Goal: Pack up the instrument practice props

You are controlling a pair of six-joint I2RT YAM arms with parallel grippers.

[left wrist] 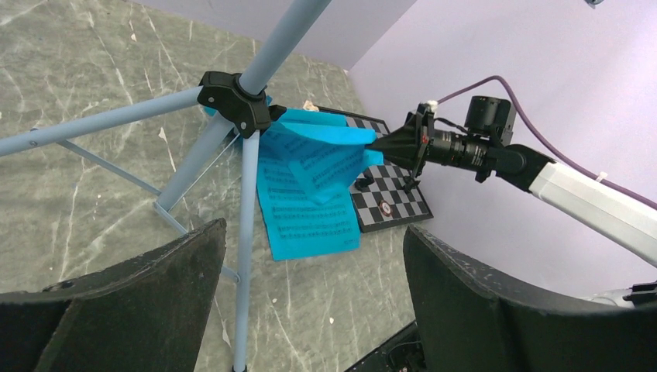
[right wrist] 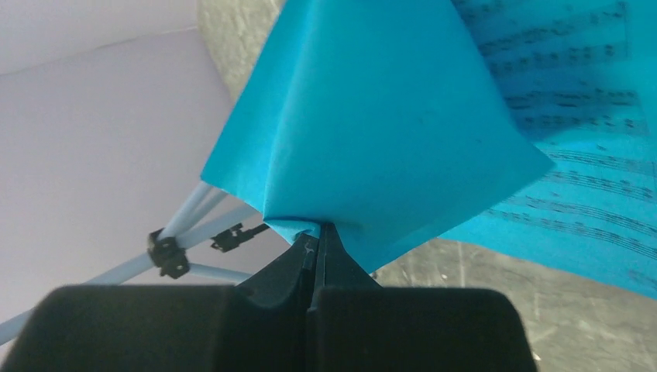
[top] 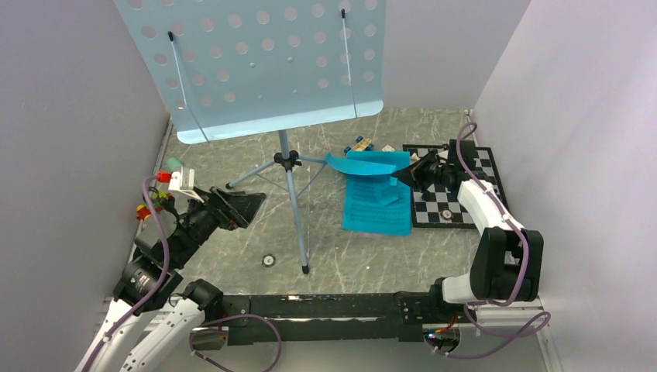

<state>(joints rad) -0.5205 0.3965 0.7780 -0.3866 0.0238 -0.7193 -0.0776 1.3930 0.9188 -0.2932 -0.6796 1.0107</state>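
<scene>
The instrument practice props in view are a pale-blue music stand and turquoise music sheets. The stand's perforated tray (top: 256, 62) rises at the back and its tripod hub (top: 287, 160) (left wrist: 236, 101) stands mid-floor. The printed sheets (top: 377, 205) (left wrist: 310, 213) lie right of the tripod. My right gripper (top: 404, 175) (right wrist: 314, 232) is shut on the edge of one sheet (right wrist: 372, 116), which is lifted and curled above the others. My left gripper (top: 244, 208) (left wrist: 314, 256) hangs open left of the tripod; one thin leg (left wrist: 245, 256) runs just inside its left finger, untouched.
A black-and-white chessboard (top: 457, 203) (left wrist: 391, 205) with pieces lies under my right arm against the right wall. A small toy car sits behind the sheets. Small green, red and white objects (top: 166, 177) rest by the left wall. A small round fitting (top: 269, 260) is in the floor.
</scene>
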